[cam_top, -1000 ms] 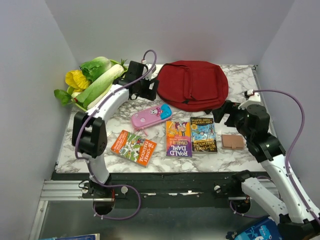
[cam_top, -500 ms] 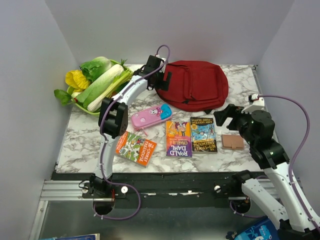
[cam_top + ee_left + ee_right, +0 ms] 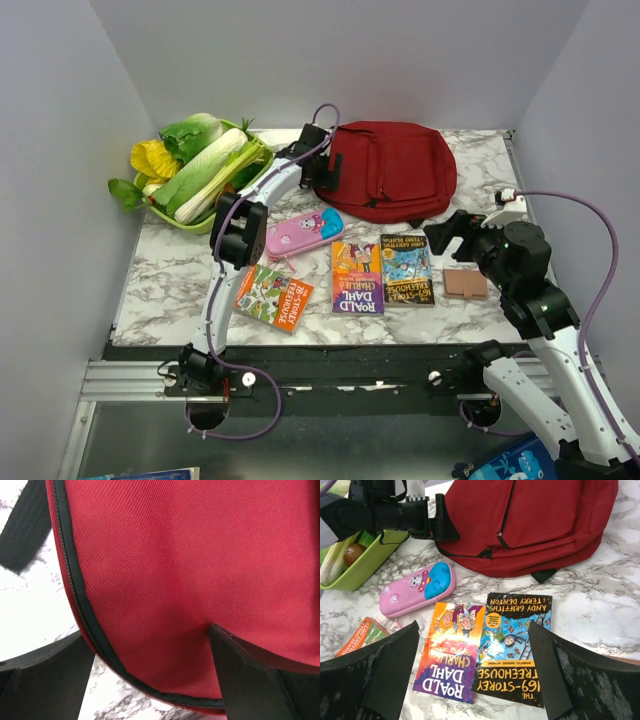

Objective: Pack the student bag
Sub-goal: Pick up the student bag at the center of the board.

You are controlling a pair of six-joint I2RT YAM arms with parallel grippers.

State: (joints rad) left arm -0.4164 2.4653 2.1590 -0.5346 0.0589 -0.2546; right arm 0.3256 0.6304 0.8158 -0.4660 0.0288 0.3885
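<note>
Where the marbled bench (image 3: 170,270) nears the back wall, the student bag (image 3: 390,170) lies flat with the left tool (image 3: 150,630) at its left edge.

That left tool is released, its fingers (image 3: 50,680) spread to either side of the bag's zipped rim with red fabric filling the gap; whether they touch it I cannot tell. The right tool (image 3: 474,630), likewise released and holding nothing, hovers over the right of the bench above the Treehouse book (image 3: 512,647) and the Roald Dahl book (image 3: 451,650). A pink pencil case (image 3: 416,589) lies just in front of the bag.
</note>
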